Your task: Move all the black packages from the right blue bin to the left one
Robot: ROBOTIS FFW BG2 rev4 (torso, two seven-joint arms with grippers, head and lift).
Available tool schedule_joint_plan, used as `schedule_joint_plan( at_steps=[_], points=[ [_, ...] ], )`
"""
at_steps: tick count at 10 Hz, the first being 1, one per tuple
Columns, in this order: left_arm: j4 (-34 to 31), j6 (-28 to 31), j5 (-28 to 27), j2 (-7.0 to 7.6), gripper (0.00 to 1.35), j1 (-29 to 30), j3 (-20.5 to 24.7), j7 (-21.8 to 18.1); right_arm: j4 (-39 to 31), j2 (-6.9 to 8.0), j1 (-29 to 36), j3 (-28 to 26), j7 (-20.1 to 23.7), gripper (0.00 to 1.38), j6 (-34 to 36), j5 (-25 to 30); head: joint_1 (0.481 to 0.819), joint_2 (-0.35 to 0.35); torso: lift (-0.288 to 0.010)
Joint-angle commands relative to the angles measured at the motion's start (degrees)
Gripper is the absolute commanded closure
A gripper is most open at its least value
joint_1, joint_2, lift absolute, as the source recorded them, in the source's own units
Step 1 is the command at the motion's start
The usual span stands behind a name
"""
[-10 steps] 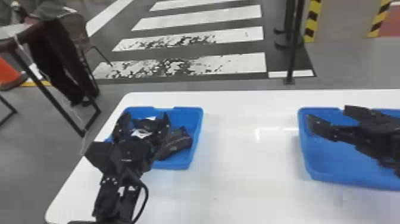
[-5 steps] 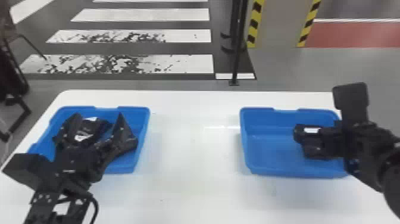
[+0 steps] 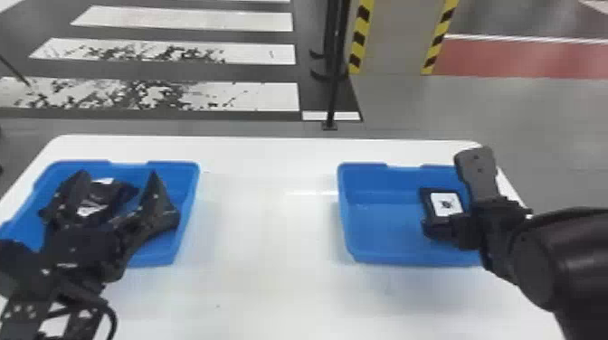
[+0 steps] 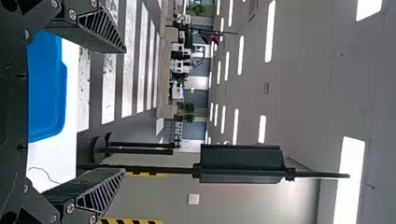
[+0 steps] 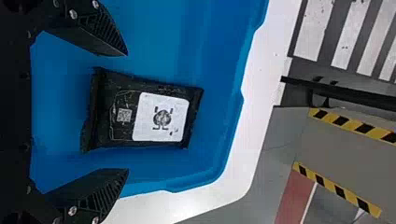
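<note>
My right gripper [image 3: 457,192] reaches over the right blue bin [image 3: 366,181] with its fingers spread wide and nothing gripped. In the right wrist view a black package [image 5: 102,107] lies in the bin between the two fingers as seen, with blue showing between it and each fingertip. That view gives me its broad face, with a white label [image 5: 140,116] and a small square code [image 5: 124,115]; from the head view I get the label, but the near part of the package runs in behind the gripper.

My left gripper [image 3: 117,175] is over the left blue bin [image 3: 187,194], also wide open, and its wrist view confirms there's nothing between the fingers. At least one black package [image 3: 115,192] with white on it sits in that bin, partly hidden behind the gripper, so I can't count what's there.

Both bins stand well apart on the white tabletop [image 3: 267,226]. Past its far edge I see a black pole [image 3: 334,90], then white floor stripes [image 3: 235,97] and yellow-and-black striping [image 3: 359,40]. The left wrist view adds a dark panel [image 4: 240,163] on a pole and ceiling lights [image 4: 270,32].
</note>
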Motion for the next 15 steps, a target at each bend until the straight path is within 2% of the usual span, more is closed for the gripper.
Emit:
schedule_joint_plan(
  at_steps=[1,5,7,10,11,12,13,15],
  points=[
    [0.00,-0.11,0.00,0.13,0.17,-0.12,-0.31,-0.06,3.20,0.26,-1.48,-0.27,0.01,0.15,0.23,-0.25,0.695,-0.067,-0.173],
    [0.00,-0.81,0.11,0.40,0.17,-0.12,-0.99,-0.15,9.67,1.14,-4.58,-0.38,0.09,0.15,-3.70,-0.36,0.695,-0.083,-0.173],
    [0.00,-1.94,0.80,0.40,0.17,0.17,-1.11,-0.15,12.76,1.84,-5.42,-2.32,0.27,0.15,-4.55,-0.82,0.695,-0.092,-0.173],
    [0.00,-1.94,1.03,0.49,0.17,0.45,-1.34,-0.24,14.73,1.76,-5.70,-3.24,0.88,0.16,-5.25,-1.39,0.695,-0.104,-0.173],
    [0.00,-1.94,1.03,0.49,0.17,0.45,-1.34,-0.24,15.85,1.76,-5.84,-4.04,1.68,0.36,-5.67,-1.85,0.695,-0.109,-0.173],
    [0.14,-1.80,1.03,0.49,0.17,0.45,-1.22,-0.33,16.84,1.76,-6.12,-4.49,2.11,0.98,-5.67,-3.11,0.695,-0.110,-0.173],
    [0.28,-1.80,1.26,0.49,0.17,0.45,-1.22,-0.33,16.98,1.76,-5.98,-4.61,2.20,1.19,-6.66,-3.91,0.695,-0.111,-0.173],
    [0.28,-1.80,1.48,0.57,0.17,0.45,-1.22,-0.33,18.67,1.76,-5.98,-4.95,4.05,1.19,-9.89,-4.59,0.695,-0.103,-0.173]
  ],
)
